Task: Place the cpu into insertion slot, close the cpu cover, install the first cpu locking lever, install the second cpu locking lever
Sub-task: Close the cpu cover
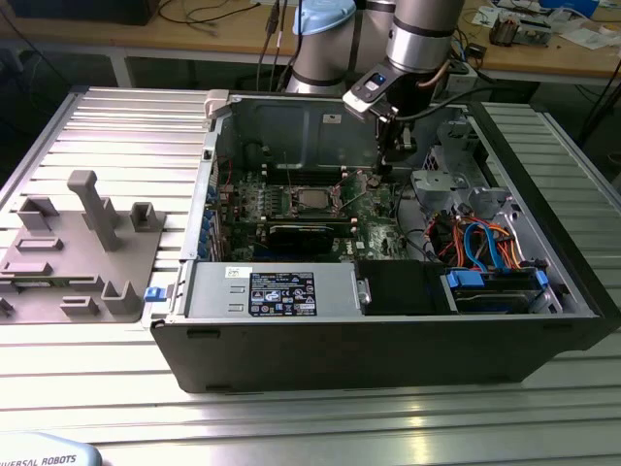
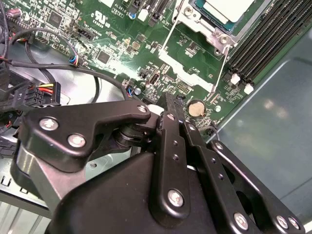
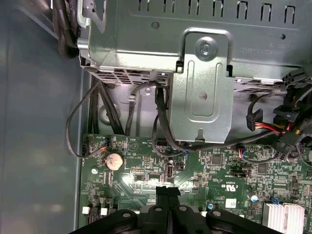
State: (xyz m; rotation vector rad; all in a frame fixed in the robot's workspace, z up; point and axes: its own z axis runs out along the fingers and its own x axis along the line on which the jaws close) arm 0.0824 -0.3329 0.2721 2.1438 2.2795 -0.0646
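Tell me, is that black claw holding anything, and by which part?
Nothing is held. The black metal gripper is shut, fingers pressed together with nothing between them, over the green circuit board. The silver-grey square cpu lies apart from it, on that board.

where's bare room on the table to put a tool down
Bare: the ribbed table on the near side of the computer case, and the strip behind the grey fixture at the exterior view's left. Crowded: inside the case, where cables bunch at the exterior view's right.
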